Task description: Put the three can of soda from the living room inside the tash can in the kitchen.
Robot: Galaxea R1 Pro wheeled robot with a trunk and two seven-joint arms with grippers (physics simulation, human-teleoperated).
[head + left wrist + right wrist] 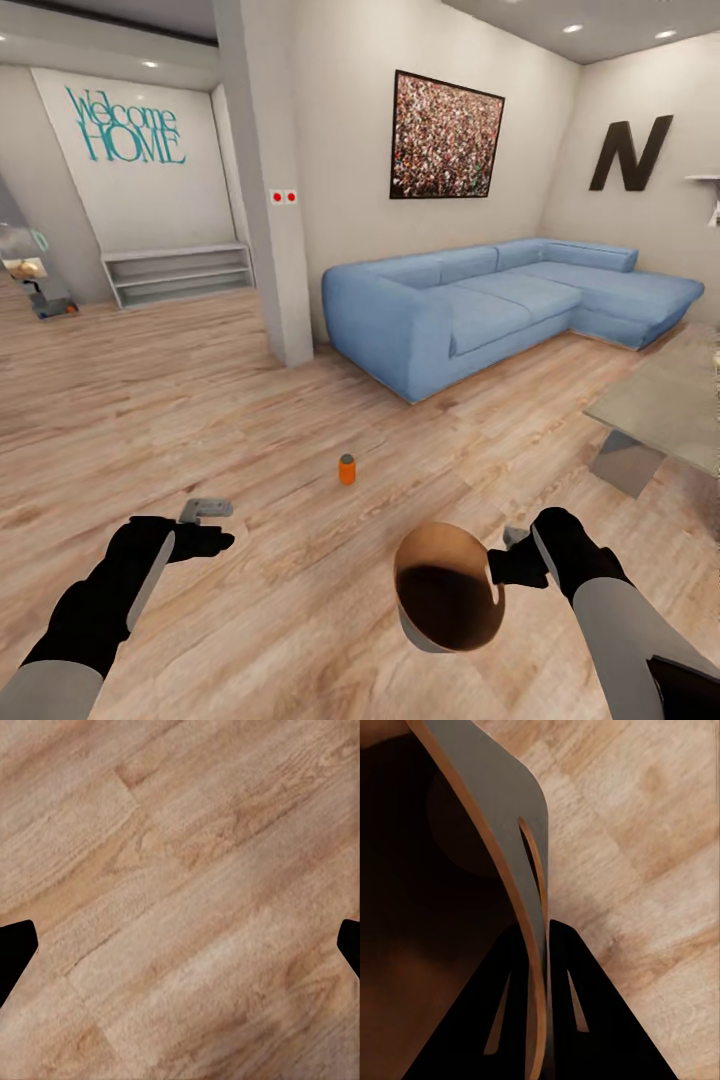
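Note:
One orange-red can of soda stands upright on the light wood floor ahead of me, between my two arms. My right gripper is shut on the rim of the tash can, a round bin with a pale grey outside and a brown inside, held above the floor near the can. In the right wrist view the bin's wall runs between the two dark fingers. My left gripper hangs open over bare floor to the left of the can, its fingertips at the picture's edges.
A blue corner sofa stands against the far wall, beyond the can. A low grey table is at the right. A white pillar stands left of the sofa, with low shelves behind it.

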